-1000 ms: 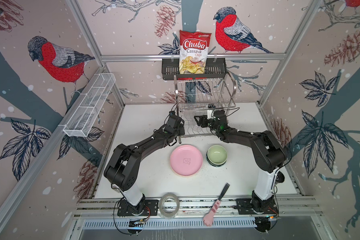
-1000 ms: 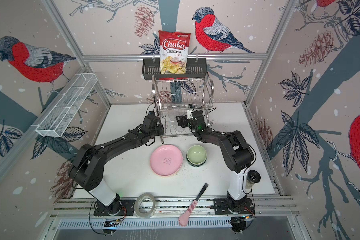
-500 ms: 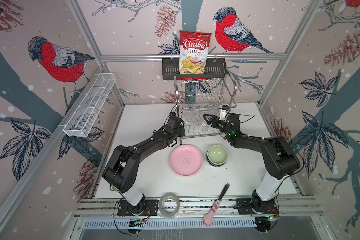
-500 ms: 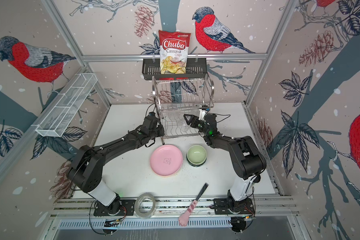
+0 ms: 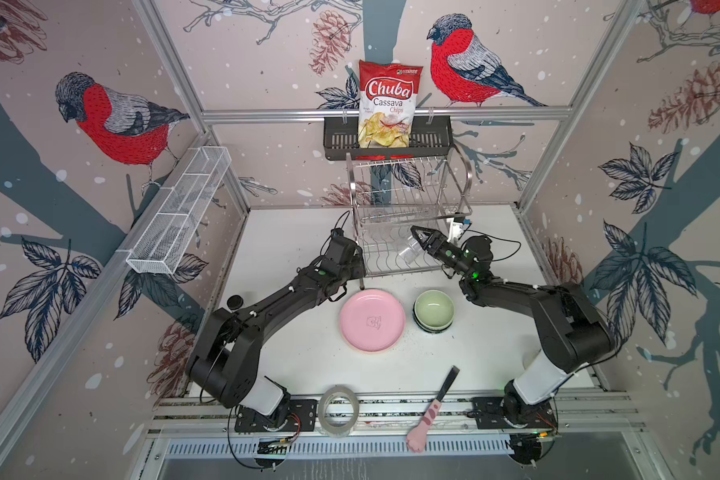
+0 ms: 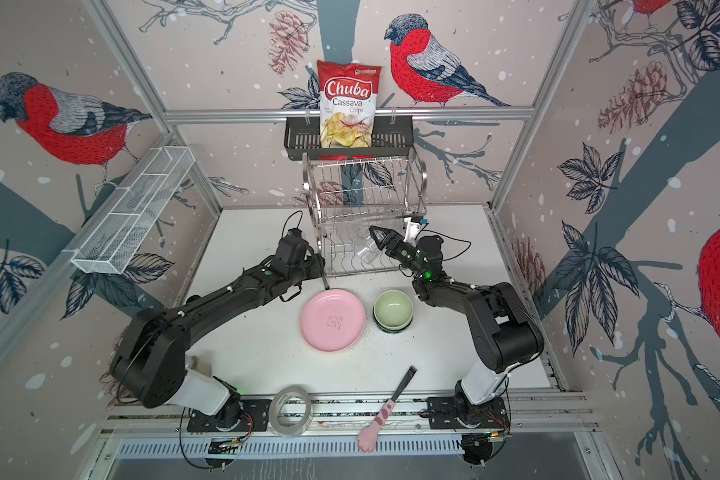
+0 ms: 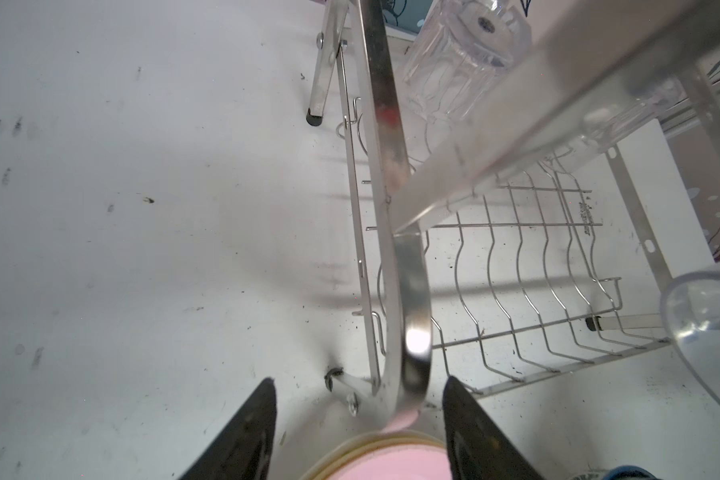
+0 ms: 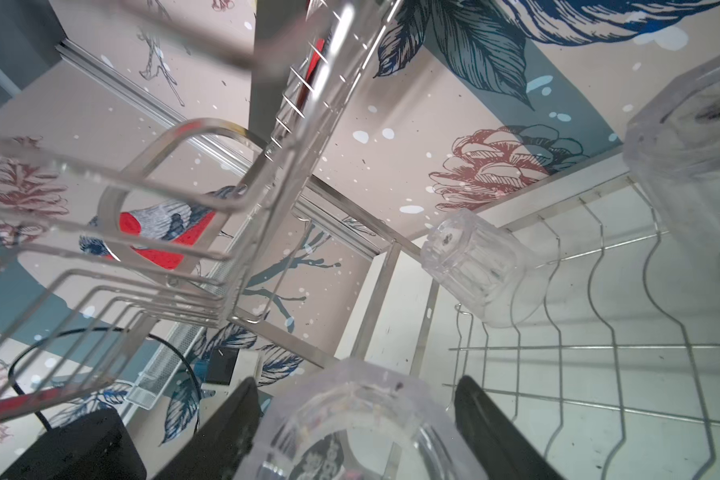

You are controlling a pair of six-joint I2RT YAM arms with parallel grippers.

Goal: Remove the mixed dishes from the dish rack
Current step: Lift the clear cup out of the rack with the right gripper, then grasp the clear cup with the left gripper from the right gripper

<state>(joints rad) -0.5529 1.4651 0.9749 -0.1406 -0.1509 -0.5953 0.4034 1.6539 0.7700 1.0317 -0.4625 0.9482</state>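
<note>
Glass [image 8: 350, 428]: clear, faceted, thick-based. Was clasped in the right gripper's [image 8: 358, 380] jaws over the lower shelf of the rack [image 5: 395, 195], table's [image 5: 292, 232] 12 o'clock; long axis across the gripper, far end toward 7 o'clock. Way out, likely 4 o'clock. Left gripper [image 7: 359, 379]: jaws stood wide, empty, astride the polished steel handle [image 7: 408, 291].

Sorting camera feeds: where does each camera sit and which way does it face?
Both top views: high at the front, looking down and back at the table, dish rack and pink plate; left arm and right arm show.
Left wrist: on the left arm, facing the rack's side band; left gripper fingers show, open.
Right wrist: on the right arm, looking into the lower tier; right gripper holds a clear glass.
Shared: all show the rack and that glass.
</note>
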